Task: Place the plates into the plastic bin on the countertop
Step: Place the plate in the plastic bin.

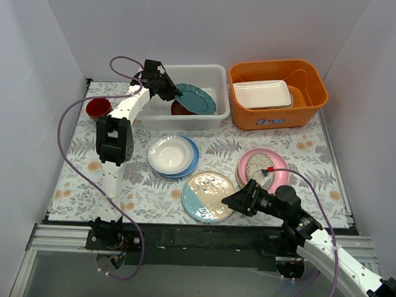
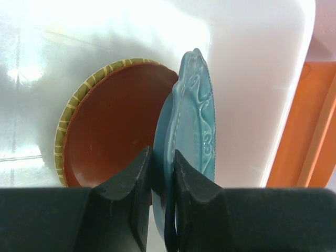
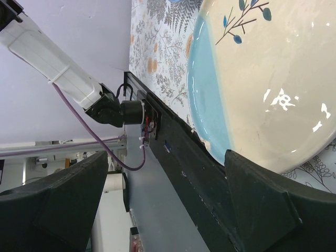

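Left tool [image 1: 169, 89] [image 2: 163, 155] is closed on the rim of one teal scalloped plate [image 1: 195, 99] [image 2: 197, 121]. I hold it tilted inside the plastic bin [image 1: 186, 120] [image 2: 252, 79], at the far side of the surface [image 1: 137, 185].

I count nine plates. Three are at the bin: the teal one, and below it a red plate [image 1: 179, 108] [image 2: 115, 126] lying in a yellow woven plate [image 2: 65, 121]. Whether the teal one touches the red one, I cannot tell.

Six plates lie on the surface: a white plate [image 1: 170, 152] on a light blue plate [image 1: 193, 158], one cream leaf plate [image 1: 212, 192] [image 3: 273, 79], and a grey oval plate [image 1: 258, 165] on a pink plate [image 1: 276, 158] on a tan plate.

My right tool [image 1: 232, 202] [image 3: 167, 157] stands wide open at the right rim of the cream plate. The plate's near rim is just beside the black front edge of the surface.

One red cup [image 1: 98, 108] stands left of the bin. One orange tub [image 1: 278, 116] with one white tray [image 1: 261, 93] stands right of it, with a narrow gap between. The bin floor right of the teal plate is bare, and the left near part of the surface is open cloth.
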You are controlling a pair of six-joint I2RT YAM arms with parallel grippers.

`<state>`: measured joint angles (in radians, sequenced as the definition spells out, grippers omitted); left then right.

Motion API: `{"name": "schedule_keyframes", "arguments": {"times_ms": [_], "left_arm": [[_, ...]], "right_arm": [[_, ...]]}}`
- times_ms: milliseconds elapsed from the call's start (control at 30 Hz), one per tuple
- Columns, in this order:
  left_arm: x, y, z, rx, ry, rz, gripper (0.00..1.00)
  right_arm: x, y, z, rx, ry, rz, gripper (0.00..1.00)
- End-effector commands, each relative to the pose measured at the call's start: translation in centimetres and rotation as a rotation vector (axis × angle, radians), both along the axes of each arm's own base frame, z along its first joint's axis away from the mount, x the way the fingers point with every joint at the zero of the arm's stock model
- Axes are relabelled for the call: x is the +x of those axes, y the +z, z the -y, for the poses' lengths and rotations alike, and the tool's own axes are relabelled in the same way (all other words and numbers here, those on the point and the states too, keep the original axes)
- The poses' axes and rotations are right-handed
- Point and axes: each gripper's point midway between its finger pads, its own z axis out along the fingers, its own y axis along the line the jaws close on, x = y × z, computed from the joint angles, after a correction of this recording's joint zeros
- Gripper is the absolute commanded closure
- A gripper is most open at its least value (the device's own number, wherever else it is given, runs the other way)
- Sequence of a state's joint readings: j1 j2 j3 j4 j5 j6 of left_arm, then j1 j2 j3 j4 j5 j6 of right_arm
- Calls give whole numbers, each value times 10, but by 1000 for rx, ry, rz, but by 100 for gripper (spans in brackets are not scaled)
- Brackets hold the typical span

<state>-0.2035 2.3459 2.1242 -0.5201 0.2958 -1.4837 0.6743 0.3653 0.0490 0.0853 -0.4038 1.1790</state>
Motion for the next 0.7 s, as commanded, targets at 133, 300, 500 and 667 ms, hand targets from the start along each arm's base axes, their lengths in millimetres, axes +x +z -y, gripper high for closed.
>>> {"name": "schedule_keyframes", "arguments": {"times_ms": [133,300,500,667], "left_arm": [[5,30,5,-61,-26,87,100],[2,15,1,-44,-20,59,100],[-1,4,-4,-16,-18,38,91],[-1,5,-9,0,-25,39,65]], "right_arm": [[-8,-27,3,-17,15,-38,2],[-8,-30,4,-24,13,-47,2],[-8,-30,5,-26,3,-49,2],[-8,-32,6,-33,-1,-55,2]]}}
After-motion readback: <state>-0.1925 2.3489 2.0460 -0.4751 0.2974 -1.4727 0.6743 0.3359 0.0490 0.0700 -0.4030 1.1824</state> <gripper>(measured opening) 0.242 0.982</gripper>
